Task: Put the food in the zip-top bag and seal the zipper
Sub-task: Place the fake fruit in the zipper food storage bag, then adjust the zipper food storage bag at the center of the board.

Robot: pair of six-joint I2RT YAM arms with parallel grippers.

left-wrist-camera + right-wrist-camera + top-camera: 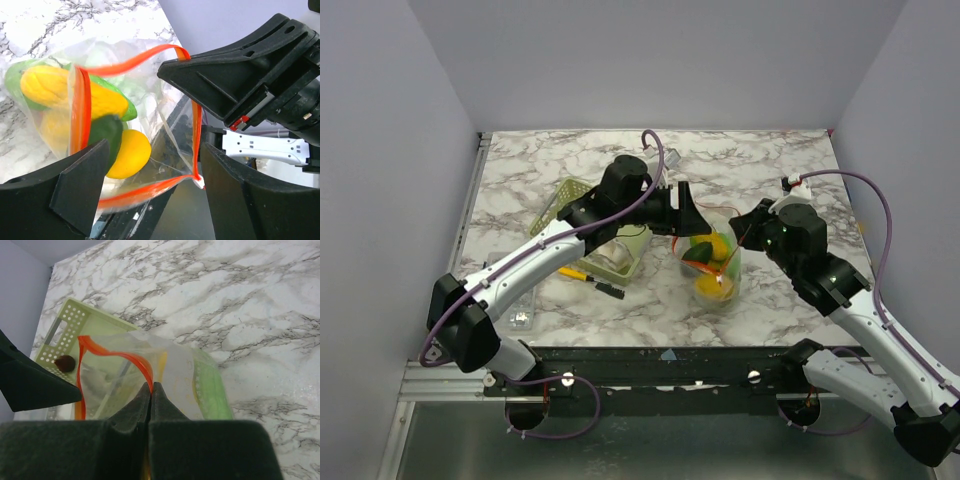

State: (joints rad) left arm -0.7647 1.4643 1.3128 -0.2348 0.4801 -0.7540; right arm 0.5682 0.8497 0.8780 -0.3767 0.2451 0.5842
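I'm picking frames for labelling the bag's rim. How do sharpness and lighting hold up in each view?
Top external: evenly lit and sharp, but the zip-top bag is small. Left wrist: the zipper and food read crisp; the left gripper is dark, featureless. Right wrist: the right gripper is blurred, the table sharp, the bag's film hazing the basket.

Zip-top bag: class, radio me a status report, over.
Right gripper shut on zipper; left gripper open astride zip-top bag mouth. Food inside, zipper unsealed. Green basket close beside bag.
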